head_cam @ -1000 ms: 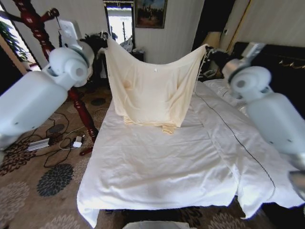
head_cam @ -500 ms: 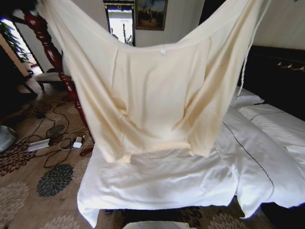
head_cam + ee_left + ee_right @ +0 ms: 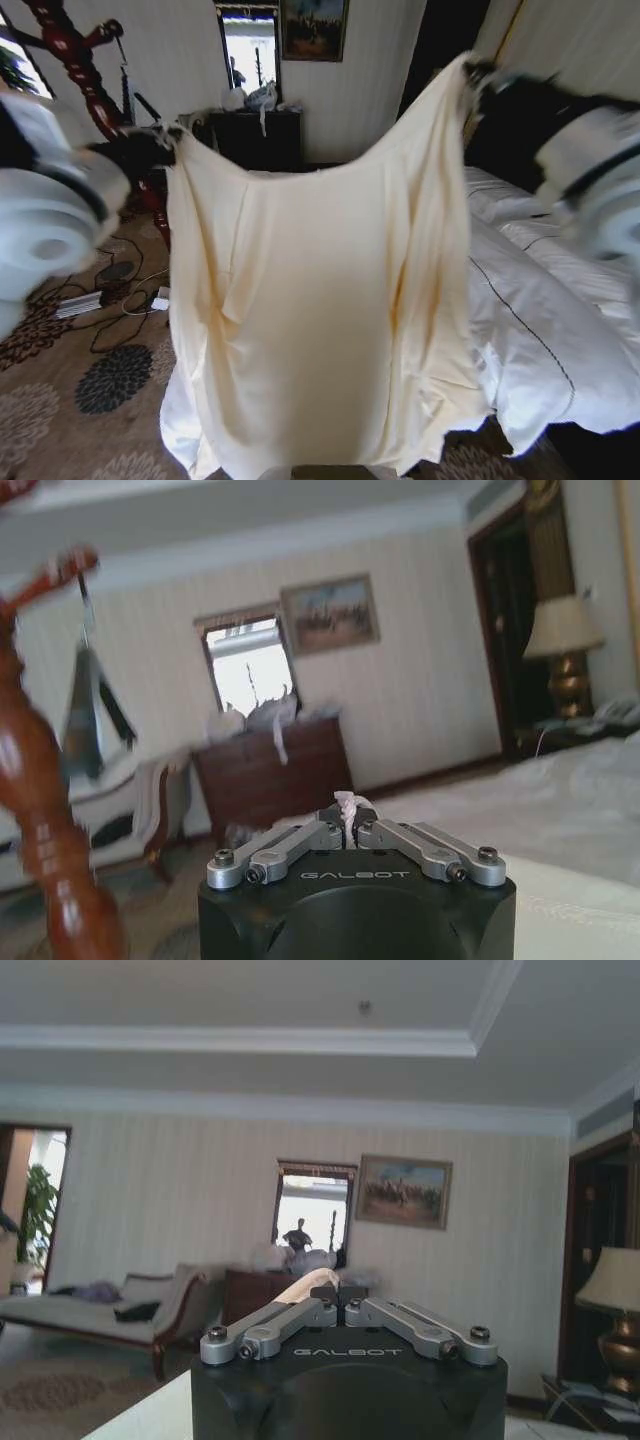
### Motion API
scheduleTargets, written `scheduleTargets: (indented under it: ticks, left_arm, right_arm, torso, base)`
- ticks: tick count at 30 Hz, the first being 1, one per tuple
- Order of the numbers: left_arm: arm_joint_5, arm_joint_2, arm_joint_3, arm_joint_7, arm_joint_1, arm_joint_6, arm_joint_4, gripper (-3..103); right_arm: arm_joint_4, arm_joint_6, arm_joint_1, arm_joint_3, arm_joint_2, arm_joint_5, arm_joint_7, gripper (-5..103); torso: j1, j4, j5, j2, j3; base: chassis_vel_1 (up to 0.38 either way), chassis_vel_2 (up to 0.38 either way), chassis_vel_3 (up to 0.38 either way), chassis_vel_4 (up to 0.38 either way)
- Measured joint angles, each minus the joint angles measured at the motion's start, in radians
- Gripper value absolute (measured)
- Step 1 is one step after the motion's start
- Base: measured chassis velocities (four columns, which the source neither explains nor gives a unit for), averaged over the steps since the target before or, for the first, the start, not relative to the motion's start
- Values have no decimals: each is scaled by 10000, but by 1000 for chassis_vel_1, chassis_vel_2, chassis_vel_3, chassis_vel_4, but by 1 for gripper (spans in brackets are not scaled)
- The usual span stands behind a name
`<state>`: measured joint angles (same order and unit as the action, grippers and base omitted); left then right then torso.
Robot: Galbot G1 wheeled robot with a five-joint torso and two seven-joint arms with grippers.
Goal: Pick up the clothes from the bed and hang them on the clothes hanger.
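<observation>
The clothes [image 3: 320, 300], a pale cream top, hang spread out in mid-air before the foot of the bed [image 3: 545, 340]. My left gripper [image 3: 172, 133] is shut on one upper corner, and a pinch of fabric shows between its fingers in the left wrist view [image 3: 345, 813]. Higher up on the other side, my right gripper [image 3: 470, 72] is shut on the opposite corner, with cream cloth [image 3: 310, 1285] caught in its jaws. A dark clothes hanger [image 3: 95, 720] dangles from an arm of the red wooden coat stand [image 3: 75, 60] at the left.
A dark dresser [image 3: 255, 135] stands against the far wall under a mirror. Cables and a power strip [image 3: 80, 302] lie on the patterned carpet left of the bed. A lamp [image 3: 565, 640] is beside the bed and a sofa [image 3: 120, 1310] is across the room.
The top, first raised high and wide off the bed, is now lower, narrower and hanging straighter before the bed's foot. Both arms are back in view at the sides.
</observation>
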<state>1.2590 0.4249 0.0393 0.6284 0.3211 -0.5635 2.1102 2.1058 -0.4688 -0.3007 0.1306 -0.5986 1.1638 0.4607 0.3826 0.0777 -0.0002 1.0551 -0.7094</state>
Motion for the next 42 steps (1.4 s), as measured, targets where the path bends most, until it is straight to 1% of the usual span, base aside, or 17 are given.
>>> scheduleTargets:
  ticks: [3,4,5,6,12,14,18,19,23,24,28,29,33,34,36,39,42]
  left_arm:
    - [-663,763,-363,26,316,-2,-836,2]
    - [-663,763,-363,26,316,-2,-836,2]
    - [-1224,1413,-632,-5,340,-2,-1555,2]
    - [-1561,1745,-835,-117,284,17,-2048,2]
    - [-2785,3231,-1769,-502,-304,195,-4658,2]
    - [-2972,3482,-1921,-590,-406,227,-5071,2]
    - [-3646,4455,-2419,-1068,-746,441,-6374,2]
    - [-3646,4455,-2419,-1068,-746,441,-6374,2]
    - [-4084,5468,-2762,-1240,-1163,589,-7798,2]
    - [-4084,5468,-2762,-1240,-1163,589,-7798,2]
    - [-4409,6356,-3032,-1378,-1796,688,-9375,2]
    - [-4409,6356,-3032,-1378,-1796,688,-9375,2]
    - [-5045,7549,-3126,-1746,-2816,1145,-11689,2]
    - [-5045,7549,-3126,-1746,-2816,1145,-11689,2]
    - [-5469,8183,-3110,-2055,-3396,1423,-12937,2]
    - [-5635,8386,-3149,-2192,-3616,1528,-13413,2]
    - [-5810,8586,-3155,-2236,-3675,1575,-13722,2]
  right_arm:
    - [-1341,301,-192,-930,-961,-1344,-378,0]
    - [-1341,301,-192,-930,-961,-1344,-378,0]
    - [-2314,580,-241,-1513,-1590,-2061,-641,0]
    - [-2872,751,-245,-1833,-1943,-2440,-810,0]
    - [-5345,1491,-117,-2650,-3180,-3626,-1220,0]
    - [-5695,1580,-91,-2711,-3326,-3755,-1290,0]
    - [-6869,1918,-8,-2912,-3801,-4259,-1565,0]
    - [-6869,1918,-8,-2912,-3801,-4259,-1565,0]
    - [-8023,2310,227,-3078,-4496,-4680,-1770,0]
    - [-8023,2310,227,-3078,-4496,-4680,-1770,0]
    - [-9299,2628,695,-3407,-5337,-4899,-1918,0]
    - [-9299,2628,695,-3407,-5337,-4899,-1918,0]
    - [-10617,2844,1089,-3643,-6108,-5185,-2039,0]
    - [-10617,2844,1089,-3643,-6108,-5185,-2039,0]
    - [-11401,2965,1376,-3702,-6555,-5366,-2068,0]
    - [-11975,3127,1649,-3790,-6815,-5522,-2103,0]
    - [-13074,3416,2116,-3844,-7254,-5772,-2145,0]
  torso:
    - [-4,-5,1,1,2]
    - [-4,-5,1,1,2]
    - [-7,-4,2,1,3]
    - [-5,2,1,1,2]
    - [-1,4,0,0,0]
    - [-2,3,2,0,1]
    - [-9,5,4,2,5]
    - [-9,5,4,2,5]
    - [-7,1,3,3,4]
    - [-7,1,3,3,4]
    - [-7,-2,3,3,4]
    - [-7,-2,3,3,4]
    - [-7,2,4,3,4]
    - [-7,2,4,3,4]
    - [-6,7,6,3,3]
    - [-6,6,3,4,4]
    - [-6,-5,2,3,4]
  base:
    - [0,0,0,0]
    - [0,0,0,0]
    - [0,0,0,0]
    - [0,0,0,0]
    - [0,0,0,0]
    - [0,0,0,0]
    - [0,0,0,0]
    - [0,0,0,0]
    - [0,0,0,0]
    - [0,0,0,0]
    - [0,0,0,0]
    - [0,0,0,0]
    - [0,0,0,0]
    - [0,0,0,0]
    - [0,0,0,0]
    - [0,0,0,0]
    - [0,0,0,0]
